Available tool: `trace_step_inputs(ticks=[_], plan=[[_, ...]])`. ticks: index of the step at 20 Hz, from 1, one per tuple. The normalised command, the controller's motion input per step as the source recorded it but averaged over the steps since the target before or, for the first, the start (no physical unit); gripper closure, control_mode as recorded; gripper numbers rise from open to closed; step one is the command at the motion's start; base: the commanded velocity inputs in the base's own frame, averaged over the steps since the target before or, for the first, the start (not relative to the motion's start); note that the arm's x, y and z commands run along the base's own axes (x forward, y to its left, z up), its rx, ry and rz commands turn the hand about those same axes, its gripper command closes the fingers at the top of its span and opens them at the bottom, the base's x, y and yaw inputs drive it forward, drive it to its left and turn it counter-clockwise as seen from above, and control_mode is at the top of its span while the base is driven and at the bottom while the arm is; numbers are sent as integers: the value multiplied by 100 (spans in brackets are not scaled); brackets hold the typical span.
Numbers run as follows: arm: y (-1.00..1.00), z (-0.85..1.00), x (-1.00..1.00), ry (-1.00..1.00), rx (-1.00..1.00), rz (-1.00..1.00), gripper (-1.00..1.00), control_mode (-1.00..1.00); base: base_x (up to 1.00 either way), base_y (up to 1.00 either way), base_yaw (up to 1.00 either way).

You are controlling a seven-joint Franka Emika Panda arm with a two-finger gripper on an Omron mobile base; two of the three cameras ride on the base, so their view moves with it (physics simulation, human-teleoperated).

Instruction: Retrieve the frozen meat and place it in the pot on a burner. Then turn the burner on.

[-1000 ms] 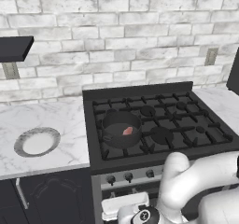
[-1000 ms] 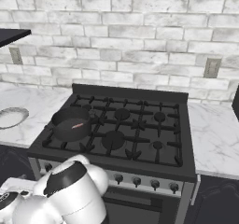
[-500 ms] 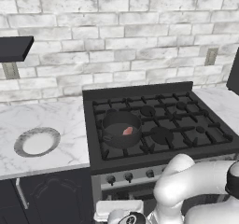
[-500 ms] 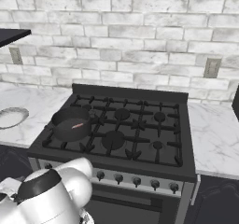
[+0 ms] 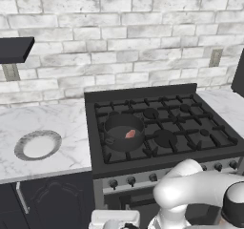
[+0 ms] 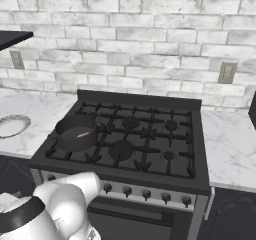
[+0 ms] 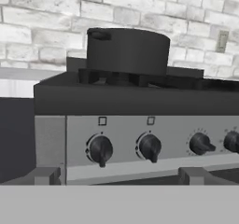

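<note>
1. Brick wall (image 5: 119, 42), whitewashed; backs the whole kitchen run.
2. Stove (image 5: 164, 128), black, six burners, with a row of knobs along its front.
3. Counter (image 5: 43, 128), marble, left of the stove; carries a white dish (image 5: 38, 144).
4. Pot (image 5: 124, 131), dark grey, on the front-left burner.
5. Knobs: the two leftmost (image 7: 100, 149) (image 7: 150, 147) sit just below the pot; judged step is choosing the matching one and turning it squarely.
6. Frozen meat (image 5: 130, 134), pink slab, inside the pot.
7. Jaws: state cannot be told.
</note>
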Motion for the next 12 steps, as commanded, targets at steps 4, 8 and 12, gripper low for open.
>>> trace_step_inputs(ticks=[4, 8, 12], plan=[[4, -31, 2, 0, 26, 11, -100, -100, 0, 0, 0], [8, -5, 5, -2, 28, 11, -100, -100, 0, 0, 0], [-24, -2, 53, -2, 6, 9, -100, -100, 0, 0, 0]])
